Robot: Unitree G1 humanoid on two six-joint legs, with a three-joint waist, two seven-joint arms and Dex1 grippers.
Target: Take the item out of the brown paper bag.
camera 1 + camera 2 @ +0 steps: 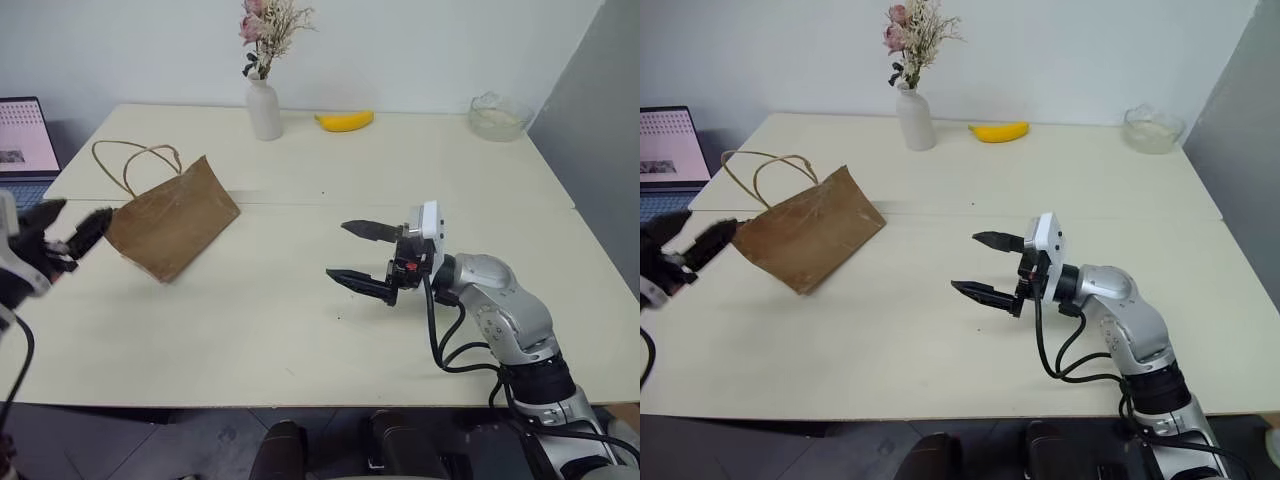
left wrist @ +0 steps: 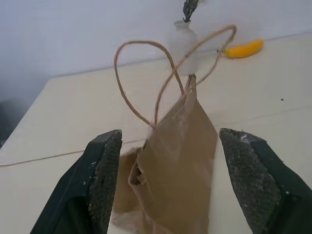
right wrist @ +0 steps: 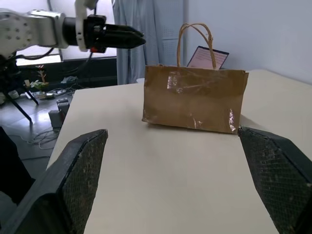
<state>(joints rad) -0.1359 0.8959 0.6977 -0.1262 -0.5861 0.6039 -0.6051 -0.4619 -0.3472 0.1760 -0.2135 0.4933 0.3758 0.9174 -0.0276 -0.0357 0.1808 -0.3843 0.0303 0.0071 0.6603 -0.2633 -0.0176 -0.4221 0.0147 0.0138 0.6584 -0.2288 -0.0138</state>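
Both claws stand spread and empty. Right gripper [image 1: 358, 253] hangs over bare table [image 1: 300, 330], jaws open, pointing across toward the brown paper bag [image 1: 175, 220] but well apart from it. Left gripper [image 1: 68, 232] sits just beside the bag's near end, jaws partly spread, touching nothing; its wrist view looks along the bag's narrow end, handles [image 2: 146, 73] looping up beyond. Bag stands tilted on the table, mouth seemingly pinched flat. Item isn't showing, presumably inside the bag. The banana [image 1: 345, 121] by the vase [image 1: 264, 108] at the far edge isn't it. Step in hand, as I read it: get the bag held and opened. To do it well: left pinches one wall or a handle near the top w/o crushing the paper, steadies the bag upright, then right comes to the mouth w/ jaws wide and goes in slow, as thin paper can tip or slide.
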